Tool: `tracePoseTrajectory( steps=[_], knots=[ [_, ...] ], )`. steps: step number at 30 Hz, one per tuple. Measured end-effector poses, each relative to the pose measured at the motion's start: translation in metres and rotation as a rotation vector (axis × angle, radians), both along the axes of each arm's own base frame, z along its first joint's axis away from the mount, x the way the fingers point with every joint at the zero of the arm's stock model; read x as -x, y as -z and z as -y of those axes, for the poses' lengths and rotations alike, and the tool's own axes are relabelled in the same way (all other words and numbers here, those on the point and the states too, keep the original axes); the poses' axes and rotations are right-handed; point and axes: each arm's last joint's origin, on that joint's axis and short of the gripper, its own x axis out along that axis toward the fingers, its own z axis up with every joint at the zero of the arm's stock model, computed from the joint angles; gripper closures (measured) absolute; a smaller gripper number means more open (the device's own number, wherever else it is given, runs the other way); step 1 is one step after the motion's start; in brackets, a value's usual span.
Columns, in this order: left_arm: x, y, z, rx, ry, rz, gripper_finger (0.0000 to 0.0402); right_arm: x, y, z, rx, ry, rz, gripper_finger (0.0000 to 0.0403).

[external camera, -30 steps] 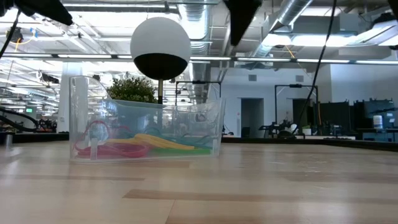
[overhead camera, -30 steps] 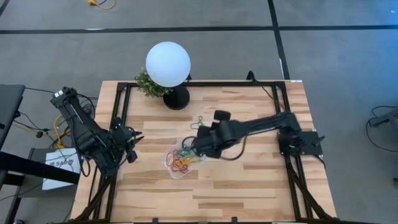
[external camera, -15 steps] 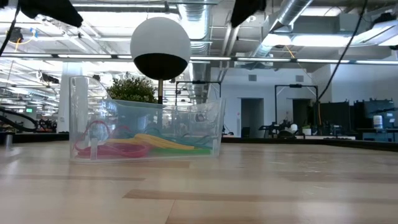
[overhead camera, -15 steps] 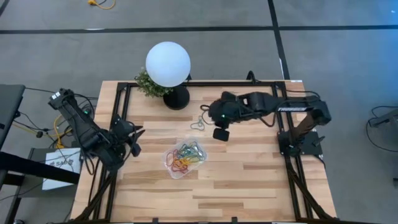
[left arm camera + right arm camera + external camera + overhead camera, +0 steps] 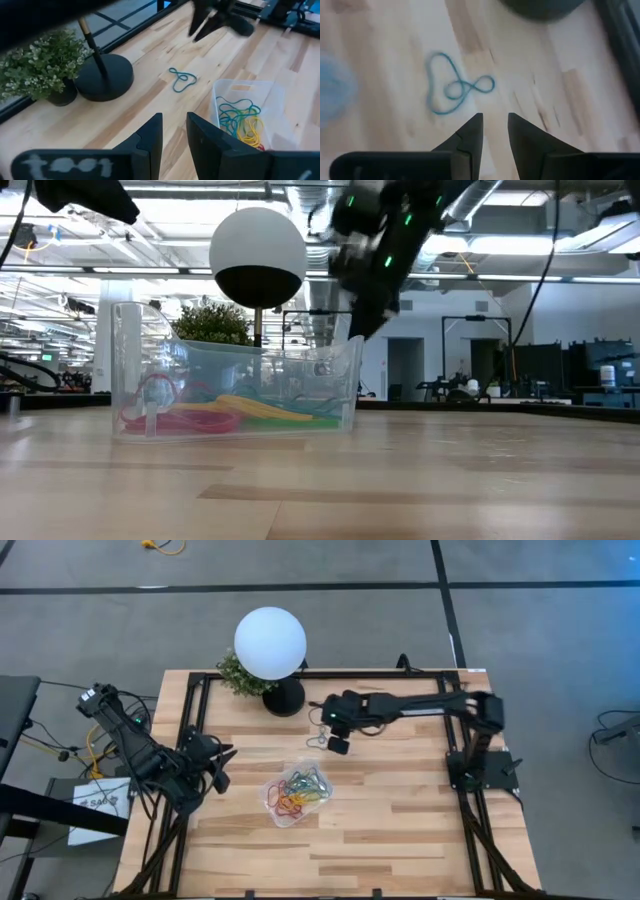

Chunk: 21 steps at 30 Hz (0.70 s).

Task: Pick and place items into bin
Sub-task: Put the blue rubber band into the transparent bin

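Light plank table [image 5: 400, 830] in a black frame on grey floor – one left hand [image 5: 215, 762] waits at the left edge, fingers slightly apart, empty; one white globe lamp [image 5: 270, 643] and one plant [image 5: 238, 676] at the far edge; one clear bin [image 5: 297, 793] mid-table holding a tangle of coloured loops [image 5: 302, 790]; one blue-green loop [image 5: 321, 735] just beyond it – the right hand [image 5: 338, 743], fingers slightly parted, empty, hangs over it

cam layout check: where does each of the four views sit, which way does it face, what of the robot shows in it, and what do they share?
High: overhead, straight down on the table; both arms, left gripper at the left edge, right gripper over the loose blue loop.
Low: table height, level across to the bin and lamp; right arm above.
Left wrist: past its own fingers toward loop, bin, plant.
Right wrist: down past its fingers onto the loop.
Shared: the loop appears in high and both wrist views.
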Motion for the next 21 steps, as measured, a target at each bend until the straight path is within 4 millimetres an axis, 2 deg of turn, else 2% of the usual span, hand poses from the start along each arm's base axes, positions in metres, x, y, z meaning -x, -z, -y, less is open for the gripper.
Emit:
tracePoseTrajectory(
  steps=[3,5,8,14,18,21],
  knots=[
    [0.0,0.0,0.0,-0.022,0.013,-0.01,0.0324,-0.008,0.029,0.011,-0.008,-0.018,-0.077,0.0317],
    [0.0,0.0,0.0,-0.025,0.016,-0.012,0.0324,-0.014,0.041,0.016,-0.063,-0.033,-0.101,0.0317],
    [0.0,0.0,0.0,-0.032,0.025,-0.023,0.0324,-0.021,0.042,0.024,-0.155,-0.07,-0.044,0.0317],
    [0.0,0.0,0.0,-0.073,0.046,-0.039,0.0324,-0.027,0.041,0.046,-0.145,-0.04,0.057,0.0317],
    [0.0,0.0,0.0,-0.101,0.061,-0.058,0.0324,-0.031,0.057,0.047,-0.159,-0.013,0.042,0.0317],
    [-0.001,0.001,0.001,-0.121,0.069,-0.077,0.0324,-0.041,0.069,0.043,-0.168,-0.033,0.069,0.0317]
  ],
)
